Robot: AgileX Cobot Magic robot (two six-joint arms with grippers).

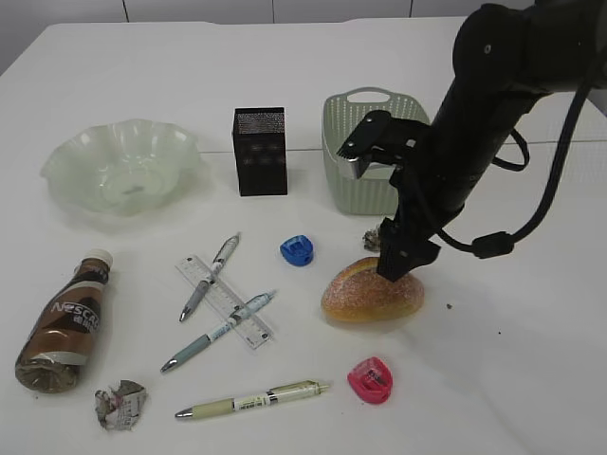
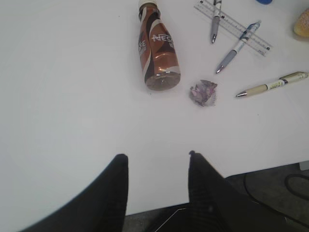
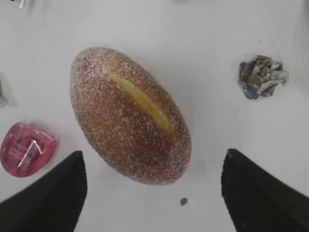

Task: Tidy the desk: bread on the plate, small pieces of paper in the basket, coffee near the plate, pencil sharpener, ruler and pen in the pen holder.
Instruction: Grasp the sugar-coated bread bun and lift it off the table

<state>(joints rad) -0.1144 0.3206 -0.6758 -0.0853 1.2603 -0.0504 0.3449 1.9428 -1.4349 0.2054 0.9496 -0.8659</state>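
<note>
White surface (image 1: 531, 313), cluttered; right arm angles steeply down, its claw (image 3: 154, 193) spread wide and empty directly over the bread (image 3: 129, 115), fingers (image 3: 48, 193) straddling it. Left claw (image 2: 157, 166) hovers half-open, empty, near the surface's edge.

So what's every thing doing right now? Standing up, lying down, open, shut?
bread: lying on the desk, not gripped
right gripper: open wide, over the bread
left gripper: open, empty
coffee: lying on its side, cap on
plate: empty
pen holder: upright
basket: upright
ruler: flat, under two pens
</note>
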